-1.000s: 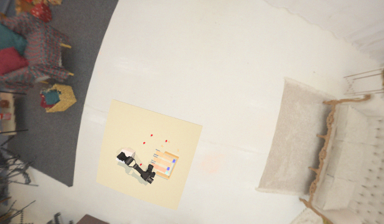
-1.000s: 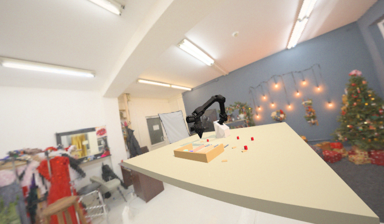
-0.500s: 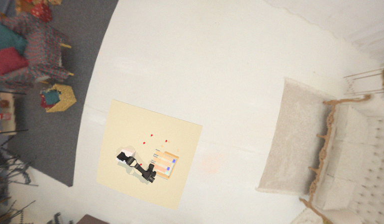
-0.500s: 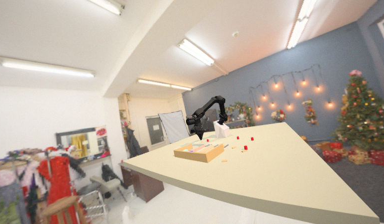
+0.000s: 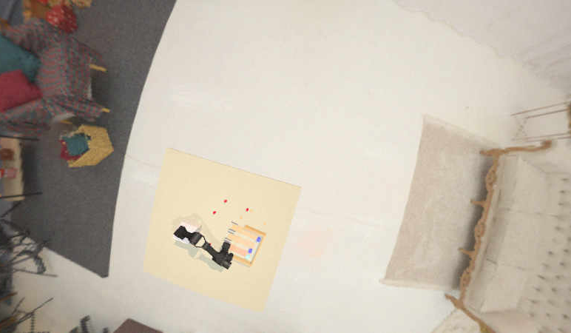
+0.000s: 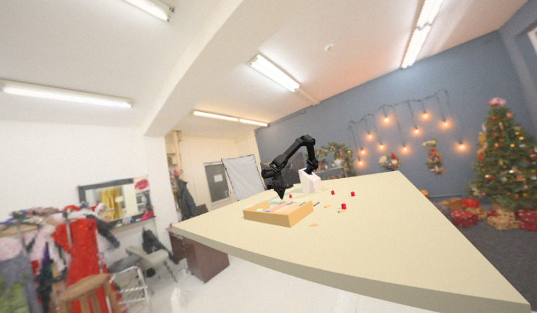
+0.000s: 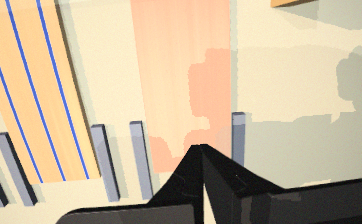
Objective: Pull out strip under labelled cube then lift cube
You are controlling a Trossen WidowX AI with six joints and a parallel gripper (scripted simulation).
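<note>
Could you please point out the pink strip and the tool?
pink flat strip (image 5: 239, 250) (image 7: 182, 75): top and wrist views, its upper face
black tool (image 6: 282, 197) (image 7: 199, 151): exterior and wrist views, fingertips

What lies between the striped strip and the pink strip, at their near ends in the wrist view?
Two grey bars, set apart, one beside the striped strip, the other beside the pink strip. The wrist view shows it.

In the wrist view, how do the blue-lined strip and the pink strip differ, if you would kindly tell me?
The blue-lined strip bears three lines; the pink strip has none. The gripper's tips overlap the pink strip in this view, not the blue-lined strip. Both lie flat.
</note>
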